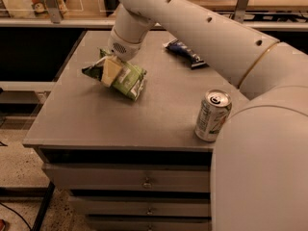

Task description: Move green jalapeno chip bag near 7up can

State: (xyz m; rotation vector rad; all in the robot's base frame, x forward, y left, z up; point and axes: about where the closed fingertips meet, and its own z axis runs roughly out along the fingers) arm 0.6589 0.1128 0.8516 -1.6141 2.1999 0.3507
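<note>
The green jalapeno chip bag lies crumpled on the left half of the grey tabletop. My gripper comes down on it from above, with a cream finger pressed over the bag's left part and the jaws closing on it. The 7up can stands upright near the front right edge, well to the right of the bag.
A dark blue chip bag lies at the back of the table, partly hidden by my arm. My white arm spans the back right and its bulk fills the lower right. Drawers sit below the tabletop. Shelves stand behind.
</note>
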